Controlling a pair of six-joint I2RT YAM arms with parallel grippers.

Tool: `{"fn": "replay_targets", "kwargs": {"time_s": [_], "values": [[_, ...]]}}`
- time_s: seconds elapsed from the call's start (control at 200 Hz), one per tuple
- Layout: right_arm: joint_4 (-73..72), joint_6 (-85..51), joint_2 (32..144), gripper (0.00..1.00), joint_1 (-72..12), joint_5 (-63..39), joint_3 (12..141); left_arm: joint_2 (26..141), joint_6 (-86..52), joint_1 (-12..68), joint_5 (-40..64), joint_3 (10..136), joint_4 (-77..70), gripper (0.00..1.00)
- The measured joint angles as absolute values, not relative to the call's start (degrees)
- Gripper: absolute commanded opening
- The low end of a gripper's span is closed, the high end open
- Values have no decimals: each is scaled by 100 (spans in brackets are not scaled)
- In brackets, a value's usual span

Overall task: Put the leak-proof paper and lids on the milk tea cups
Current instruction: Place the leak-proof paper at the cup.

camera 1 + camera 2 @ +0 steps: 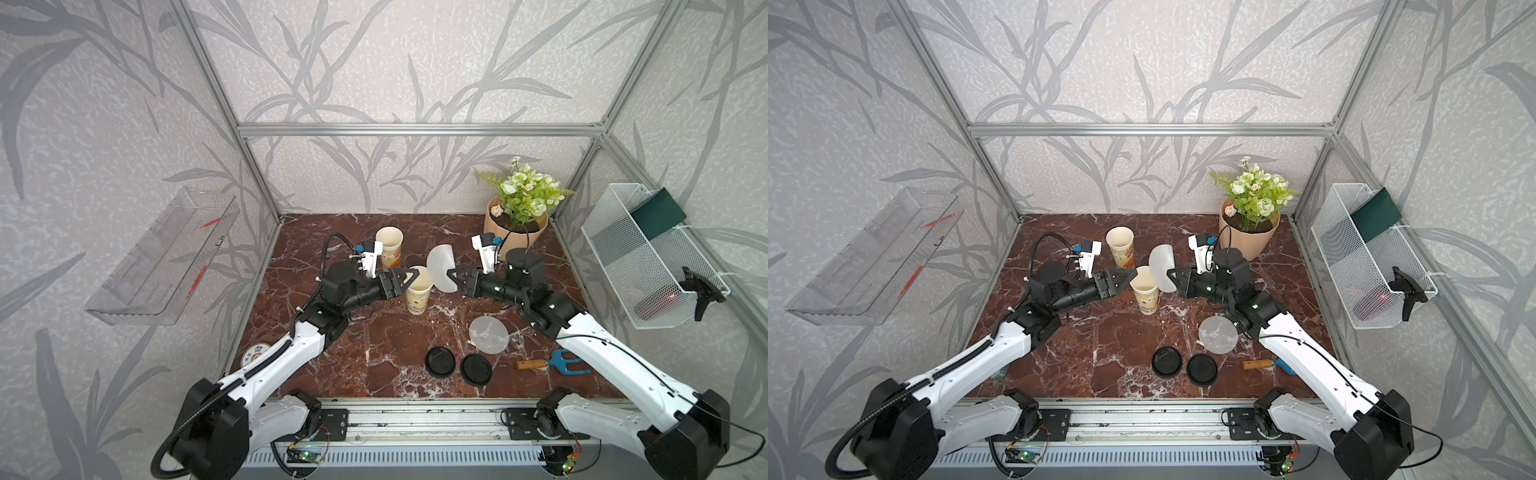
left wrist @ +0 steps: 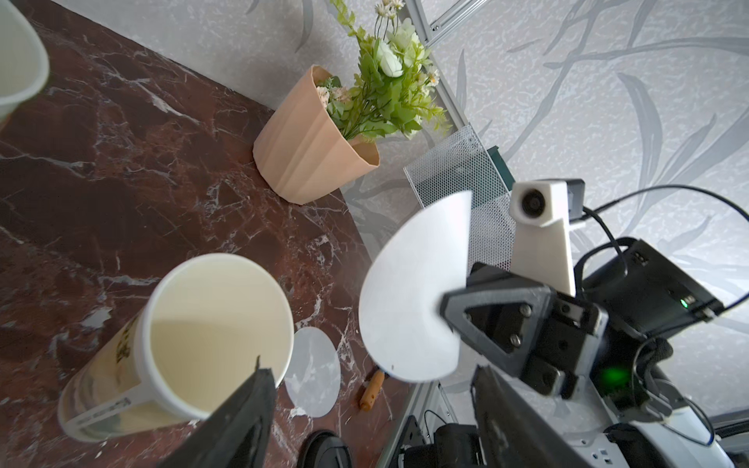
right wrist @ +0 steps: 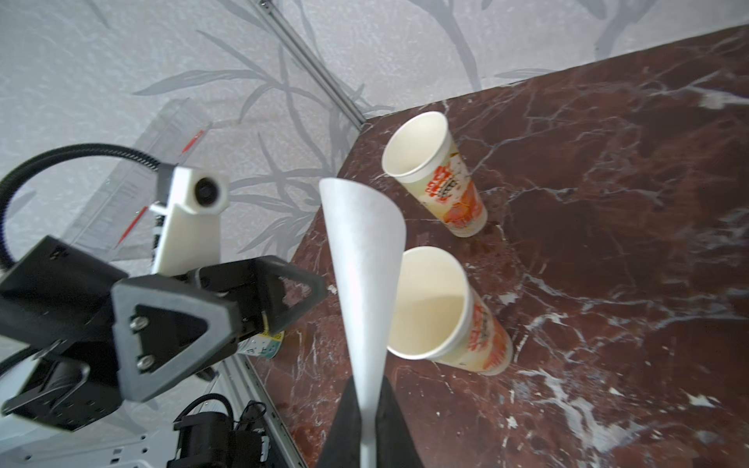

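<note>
Leak-proof paper (image 1: 441, 266) (bowed) | clamped in right pincer (image 1: 450, 275) | left pincer (image 1: 411, 280) agape by cup (image 1: 417, 301)

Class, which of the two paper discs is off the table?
The curled disc pinched in the right gripper; the other disc lies flat on the table.

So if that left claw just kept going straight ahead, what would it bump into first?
Probably the leak-proof paper disc pinched on edge in the right gripper, straight ahead of the left gripper. The rim of the nearer milk tea cup lies close under that line, so I'm unsure.
</note>
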State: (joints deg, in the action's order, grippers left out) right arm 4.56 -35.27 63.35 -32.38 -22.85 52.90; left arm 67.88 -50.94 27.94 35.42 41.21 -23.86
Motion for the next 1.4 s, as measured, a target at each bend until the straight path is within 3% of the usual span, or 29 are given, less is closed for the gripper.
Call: {"fn": "replay_targets", "kwargs": {"time_s": [0.1,0.28,0.435,0.615,0.79,0.855,0.98,1.1,1.23,1.4], "values": [[327,-3662,6383,11,-3361,-2443,5343,7153,-5155,2845,3653,4283,-2705,64],[141,-3785,6460,11,-3398,-2596,5367,7461,-5349,2932,3826,4340,-3148,42],[95,-3795,6619,11,-3398,-2641,5384,7481,-5430,2958,3911,4338,-3420,37],[56,-3780,6831,11,-3398,-2687,5461,7470,-5498,2958,3931,4335,-3520,18],[51,-3769,6897,15,-3398,-2641,5461,7334,-5450,2958,3861,4333,-3341,9],[56,-3778,6925,22,-3398,-2613,5463,7273,-5413,2958,3839,4333,-3267,0],[93,-3629,6963,58,-3380,-2563,5470,7161,-5299,2958,3732,4333,-3026,0],[150,-3546,6934,81,-3234,-2558,5465,7129,-5111,2965,3675,4488,-2528,0],[-3,-3625,6628,92,-2770,-2558,5164,7303,-4814,3046,3675,5122,-1859,0],[-384,-3911,6285,94,-2200,-2718,4661,7861,-4445,3234,3760,6206,-1219,0]]}}
